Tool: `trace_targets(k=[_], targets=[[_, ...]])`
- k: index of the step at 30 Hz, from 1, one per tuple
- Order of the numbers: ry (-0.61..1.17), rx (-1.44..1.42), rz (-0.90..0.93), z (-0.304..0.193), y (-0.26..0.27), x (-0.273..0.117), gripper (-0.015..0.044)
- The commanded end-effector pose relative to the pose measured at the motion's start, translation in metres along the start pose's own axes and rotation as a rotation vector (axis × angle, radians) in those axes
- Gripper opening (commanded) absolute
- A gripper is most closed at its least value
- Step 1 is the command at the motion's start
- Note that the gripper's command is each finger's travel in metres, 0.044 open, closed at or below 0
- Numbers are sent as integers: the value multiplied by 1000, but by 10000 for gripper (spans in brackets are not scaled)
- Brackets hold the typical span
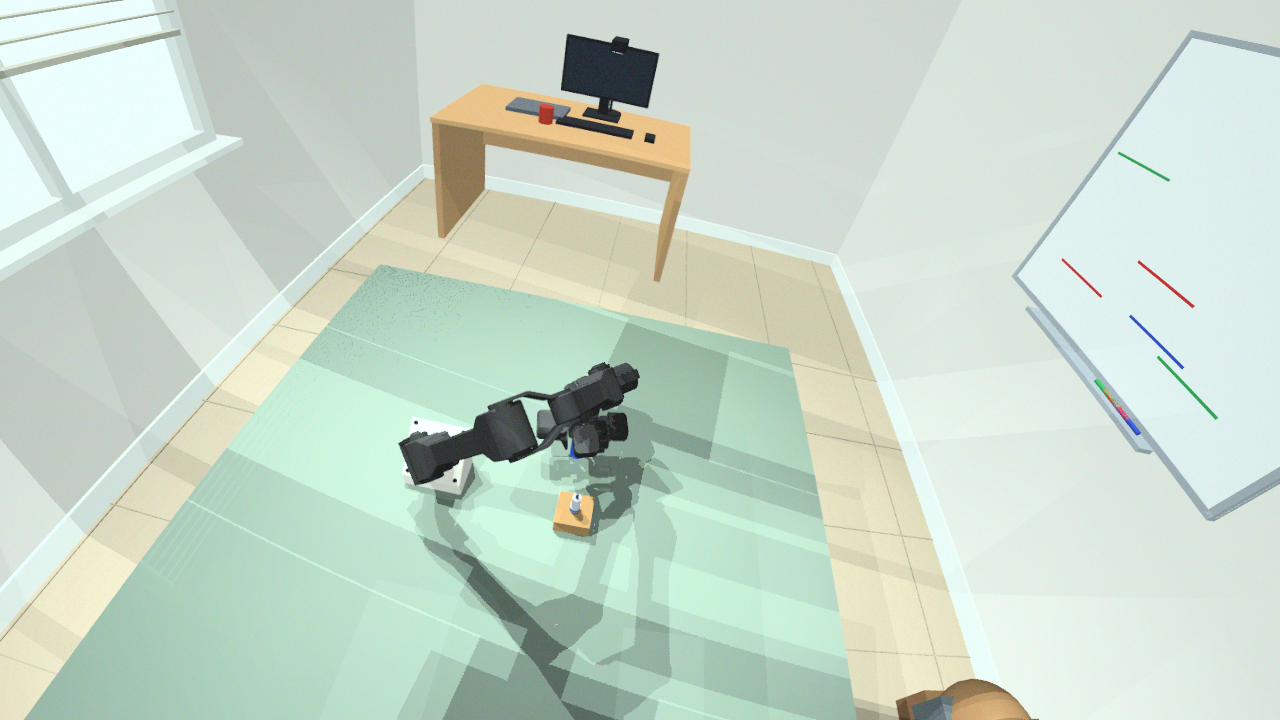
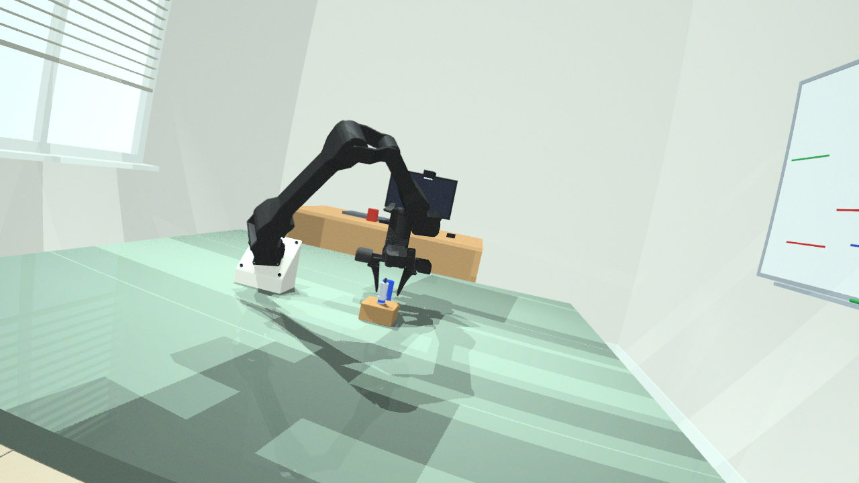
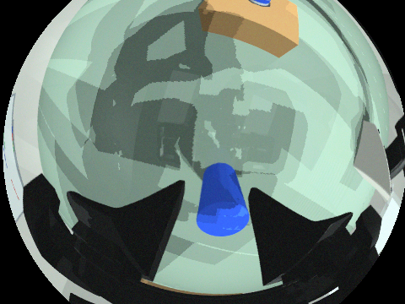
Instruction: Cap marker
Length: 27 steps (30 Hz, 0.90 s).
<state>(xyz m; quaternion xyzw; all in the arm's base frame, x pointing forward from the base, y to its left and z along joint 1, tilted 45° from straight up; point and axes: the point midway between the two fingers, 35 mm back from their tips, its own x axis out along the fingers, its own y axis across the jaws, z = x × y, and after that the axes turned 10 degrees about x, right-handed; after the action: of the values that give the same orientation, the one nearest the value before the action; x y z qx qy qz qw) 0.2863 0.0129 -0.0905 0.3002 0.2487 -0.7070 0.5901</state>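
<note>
The blue cap (image 1: 572, 452) (image 2: 390, 289) (image 3: 221, 219) stands upright on the green table, behind the holder block in the exterior view. The white marker (image 1: 575, 505) (image 2: 382, 292) stands upright and uncapped in the orange-brown holder block (image 1: 571, 526) (image 2: 378, 312) (image 3: 249, 23); only its foot shows at the top edge of the wrist view. My gripper (image 2: 388, 293) (image 3: 218, 189) points down and is open, with one finger on each side of the cap. A gap shows left of the cap in the wrist view; the right finger is very close to it. The arm hides the fingertips in the top view.
The arm's white base (image 1: 458, 481) (image 2: 264, 280) stands left of the holder block in the top and exterior views. A desk (image 1: 572, 143) (image 2: 444, 249) with a monitor (image 1: 608, 71) stands beyond the table, and a whiteboard (image 1: 1100, 214) (image 2: 804, 192) hangs at the right.
</note>
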Motion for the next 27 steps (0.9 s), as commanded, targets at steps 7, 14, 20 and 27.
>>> trace_targets(k=[7,14,20,27], targets=[[-5,-8,-1,1,-2,4,116],[-5,-8,-1,0,-1,2,30],[-3,-9,-1,-1,0,-17,0],[-2,-9,-1,-1,0,-40,0]])
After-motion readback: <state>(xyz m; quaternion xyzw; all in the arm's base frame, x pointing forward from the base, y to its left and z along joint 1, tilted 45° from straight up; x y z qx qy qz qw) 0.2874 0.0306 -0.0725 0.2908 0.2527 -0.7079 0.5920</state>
